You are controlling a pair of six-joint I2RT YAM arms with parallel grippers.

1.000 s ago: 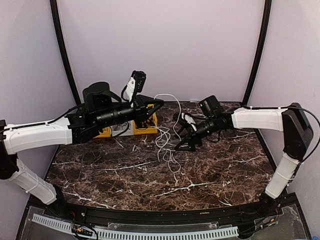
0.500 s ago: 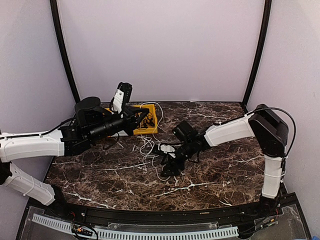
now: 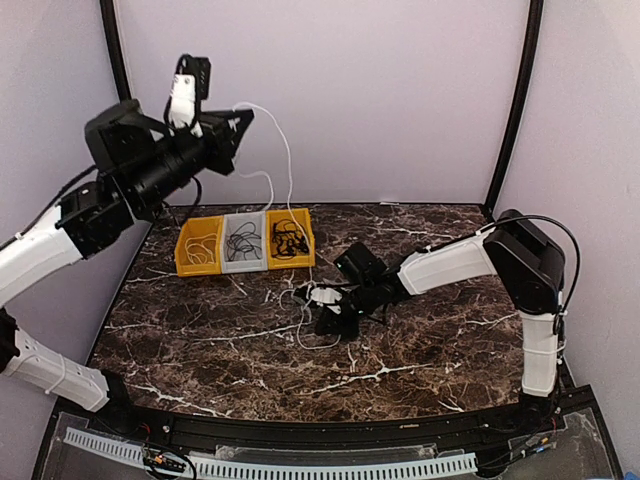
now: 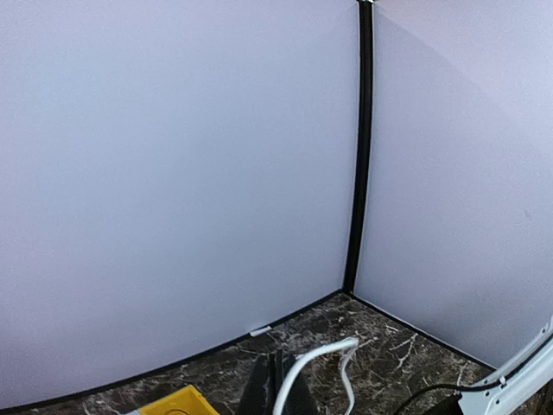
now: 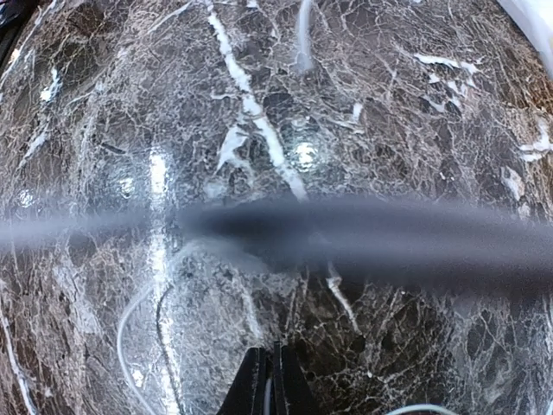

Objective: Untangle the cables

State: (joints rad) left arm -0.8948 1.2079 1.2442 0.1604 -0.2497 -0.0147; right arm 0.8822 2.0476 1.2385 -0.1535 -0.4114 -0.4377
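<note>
From above, the left claw (image 3: 244,118) is raised high, pinching a white cable (image 3: 291,170) that hangs down from it to the bench (image 3: 200,350), where the right claw (image 3: 323,322) rests on loose strands.

Left wrist: the left claw (image 4: 276,391) is clamped on the white cable (image 4: 302,361).

Right wrist: the right claw (image 5: 266,380) is pressed together, with the white cable (image 5: 123,320) lying to its left.

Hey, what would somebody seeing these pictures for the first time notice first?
The left gripper is high at the upper left, near the back wall, shut on a white cable that hangs in a long loop down to the dark marble table. Near the cable's lower end, the right gripper sits low on the tabletop, fingers together, among loose white loops. At back left, three bins, yellow, grey and yellow, hold more cords.
</note>
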